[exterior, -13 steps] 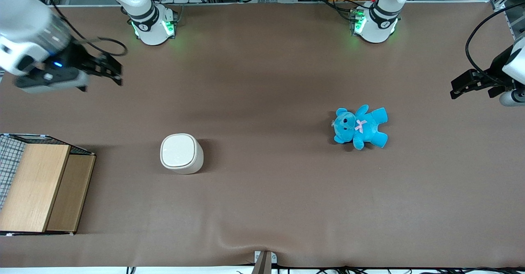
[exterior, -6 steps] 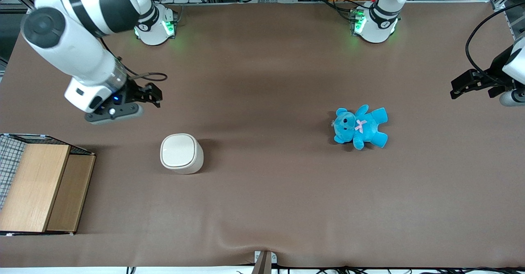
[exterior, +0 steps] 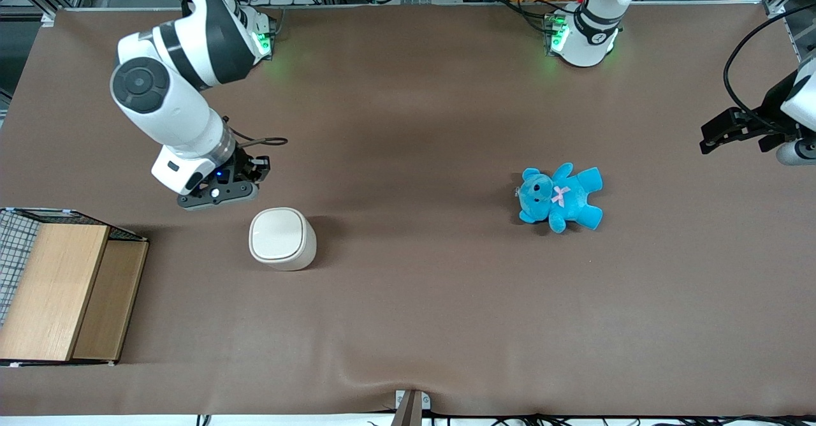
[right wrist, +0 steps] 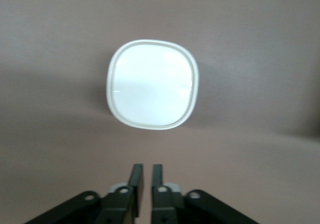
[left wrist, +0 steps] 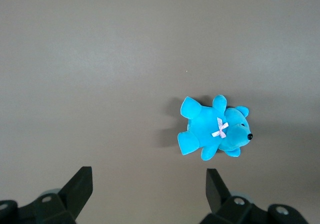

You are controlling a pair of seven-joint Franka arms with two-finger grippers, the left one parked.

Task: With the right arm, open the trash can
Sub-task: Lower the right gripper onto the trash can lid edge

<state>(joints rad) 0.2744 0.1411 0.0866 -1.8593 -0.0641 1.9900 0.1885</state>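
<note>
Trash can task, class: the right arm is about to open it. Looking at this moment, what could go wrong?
1. The trash can stands free on the table; a sideways shove could tip or slide it rather than swing its flat lid.
2. The gripper, shut, hangs above the table just farther from the front camera than the can; descending there would miss the lid.

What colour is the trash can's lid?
Cream-white, clearest in the right wrist view: the trash can lid, with the gripper nearby.
</note>
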